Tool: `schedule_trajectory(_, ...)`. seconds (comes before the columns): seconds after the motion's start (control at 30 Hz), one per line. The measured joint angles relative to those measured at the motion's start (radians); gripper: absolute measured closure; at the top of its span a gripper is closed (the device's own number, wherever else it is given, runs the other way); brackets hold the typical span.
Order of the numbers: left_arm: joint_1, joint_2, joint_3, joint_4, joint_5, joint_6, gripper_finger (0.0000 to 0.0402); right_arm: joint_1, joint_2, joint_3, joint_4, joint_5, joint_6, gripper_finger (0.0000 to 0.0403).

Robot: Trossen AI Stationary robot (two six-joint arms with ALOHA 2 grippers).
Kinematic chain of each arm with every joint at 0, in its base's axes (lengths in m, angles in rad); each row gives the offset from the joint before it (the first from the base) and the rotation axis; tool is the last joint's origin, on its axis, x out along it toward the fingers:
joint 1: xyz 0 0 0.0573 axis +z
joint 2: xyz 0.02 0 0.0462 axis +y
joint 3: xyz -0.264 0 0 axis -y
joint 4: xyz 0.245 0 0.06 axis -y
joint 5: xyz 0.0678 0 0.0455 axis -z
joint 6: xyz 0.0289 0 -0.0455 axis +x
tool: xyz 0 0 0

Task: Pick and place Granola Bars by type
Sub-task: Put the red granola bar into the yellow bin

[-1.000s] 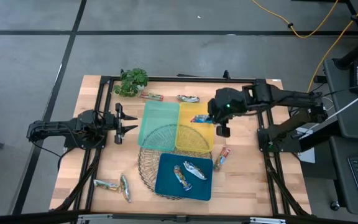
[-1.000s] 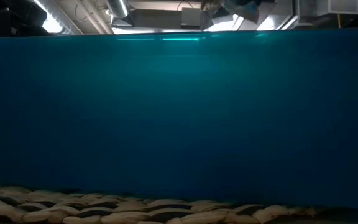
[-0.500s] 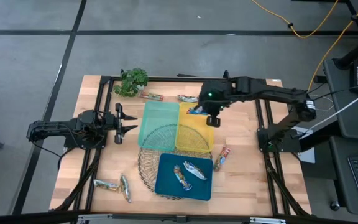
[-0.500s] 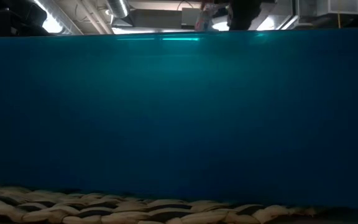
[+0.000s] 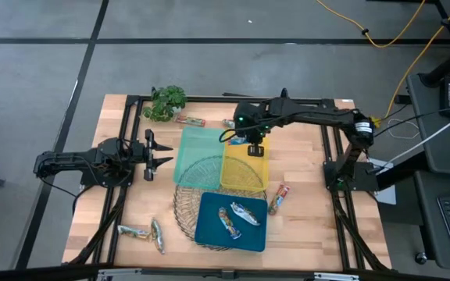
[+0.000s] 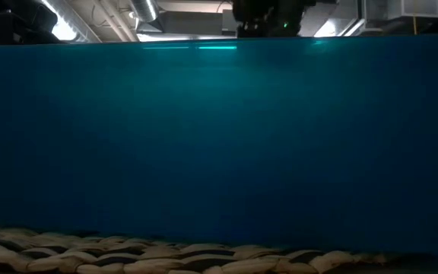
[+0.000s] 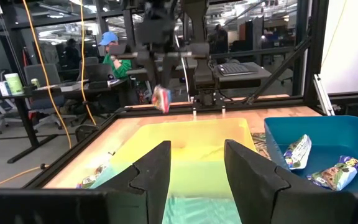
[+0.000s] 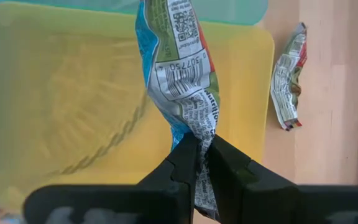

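A: While the blue tray (image 5: 230, 222) nearest the front edge holds its two bars (image 5: 237, 214) as it did a second ago, what has moved?

B: Only the right arm. Its right gripper (image 5: 246, 133), pinched shut on a granola bar (image 8: 180, 68), has swung from the right side of the yellow tray (image 5: 246, 168) across to that tray's far corner, next to the green tray (image 5: 198, 151). In the right wrist view the bar hangs from the closed fingertips (image 8: 182, 158), above the yellow tray's edge.

A: And the left arm?

B: The left gripper (image 5: 161, 153) sits where it was, at the table's left side beside the green tray, fingers parted and empty.

A: So what does the move mean?

B: I judge the bar is being carried, not released; it hangs near the seam of yellow and green, so which tray it is meant for I can't tell.

A: What's left?

B: Two bars (image 5: 143, 233) at the near left corner, one (image 5: 279, 196) right of the blue tray, and farthest off, one (image 5: 191, 121) by the plant (image 5: 166, 101) and one (image 5: 232, 122) just behind the gripper.
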Motion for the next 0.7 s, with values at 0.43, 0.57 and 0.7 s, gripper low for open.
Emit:
schedule_trajectory(0.43,0.0,0.0,0.0,0.0,0.0,0.0,0.0258,-0.058,0.13,-0.001,0.06,-0.001,0.005,0.0361)
schedule_trajectory(0.57,0.0,0.0,0.0,0.0,0.0,0.0,0.0258,-0.081,0.161,-0.001,0.068,-0.032,0.008,0.0361)
schedule_trajectory(0.7,0.0,0.0,0.0,0.0,0.0,0.0,0.0258,-0.101,0.187,-0.001,0.075,-0.051,0.026,0.0361)
